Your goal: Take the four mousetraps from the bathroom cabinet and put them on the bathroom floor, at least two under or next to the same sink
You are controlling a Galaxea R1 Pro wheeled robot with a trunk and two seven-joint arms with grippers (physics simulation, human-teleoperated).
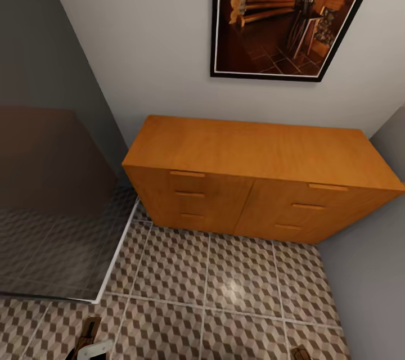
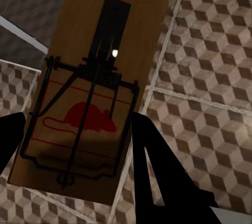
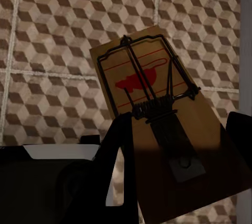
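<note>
A low orange-brown cabinet (image 1: 256, 174) is standing against the pale wall beneath a framed picture (image 1: 287, 14), its drawer fronts shut, while the robot is facing it across the cube-patterned bathroom floor (image 1: 225, 287). A grey glass-like panel (image 1: 50, 202) is rising at the head view's left. The left end effector (image 2: 79, 145) is gripping a mousetrap (image 2: 92, 85), its dark fingers (image 2: 157, 166) closing on the board's two long edges above the tiles; the red mouse print and wire spring are facing the camera. The right end effector (image 3: 176, 145) is likewise clamping a second mousetrap (image 3: 157, 114) by its sides over the same tiled floor, tilted, the metal bar showing clearly.
</note>
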